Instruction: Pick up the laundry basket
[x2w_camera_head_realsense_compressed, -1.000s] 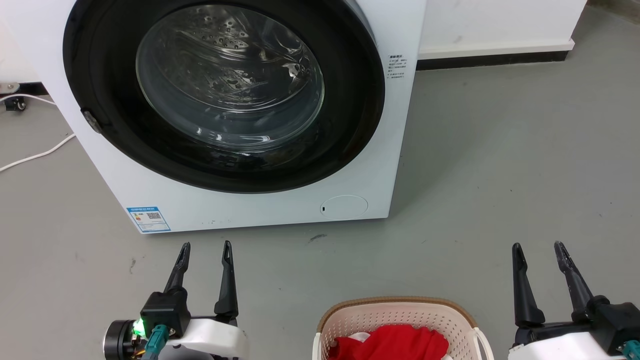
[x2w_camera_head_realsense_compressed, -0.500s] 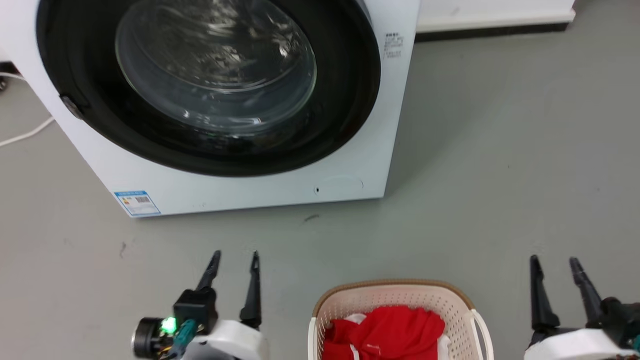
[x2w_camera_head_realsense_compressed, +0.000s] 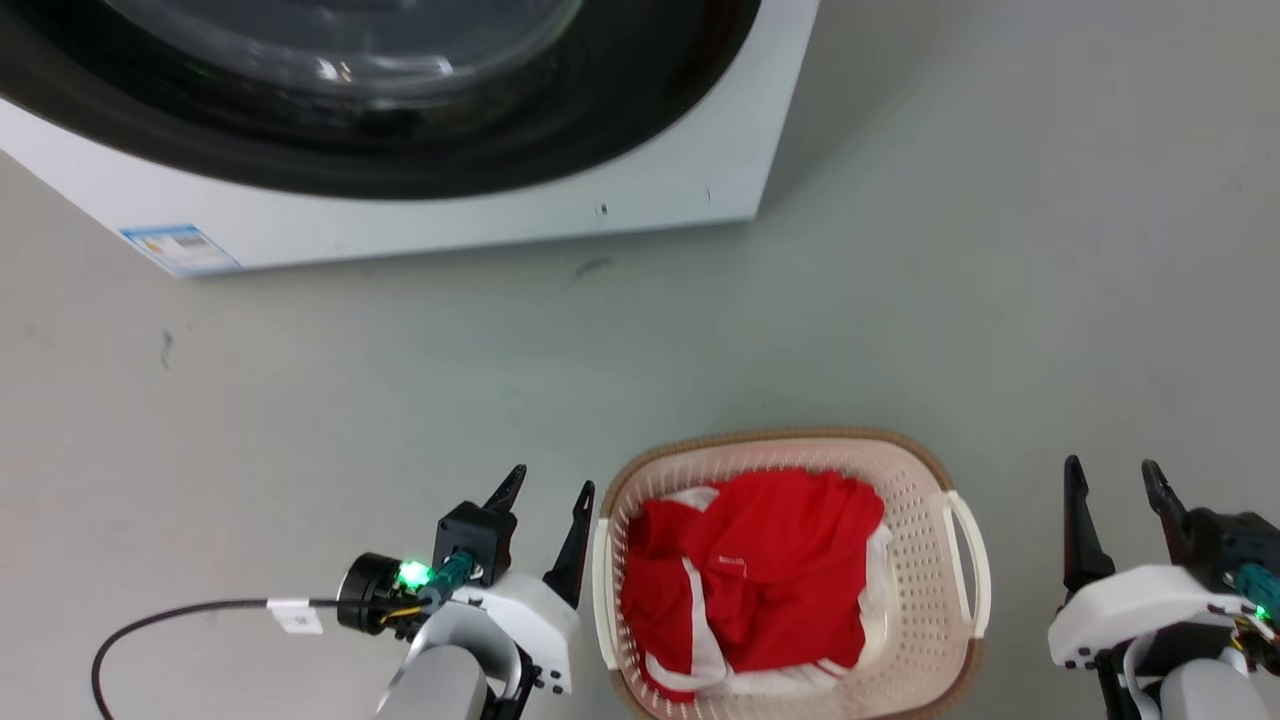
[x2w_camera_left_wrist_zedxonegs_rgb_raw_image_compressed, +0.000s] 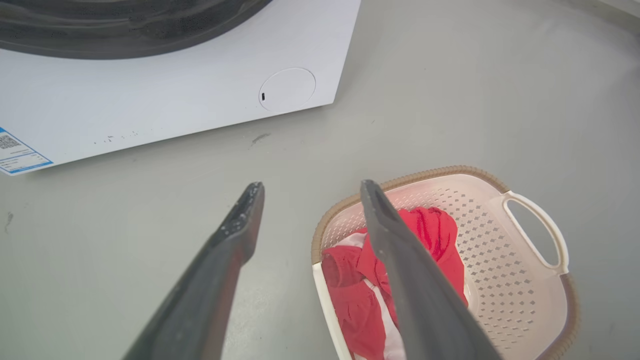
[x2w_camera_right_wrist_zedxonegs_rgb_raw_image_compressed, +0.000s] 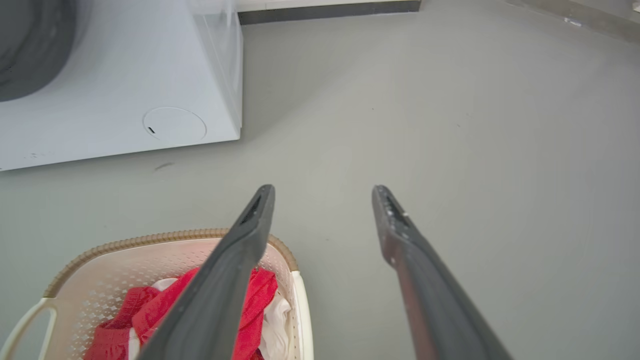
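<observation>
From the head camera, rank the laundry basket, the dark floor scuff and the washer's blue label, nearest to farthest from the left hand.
1. Laundry basket: right beside the left hand, on its right.
2. Dark floor scuff: ahead, just before the washer.
3. Blue label: ahead and left, on the washer's lower corner.

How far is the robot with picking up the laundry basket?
Done: both grippers flank the laundry basket, the left gripper close beside its left handle, the right gripper apart from its right handle. In hand: nothing is gripped; both are open, and the basket rests on the floor with red clothes inside. Left: closing on the handles and lifting.
</observation>
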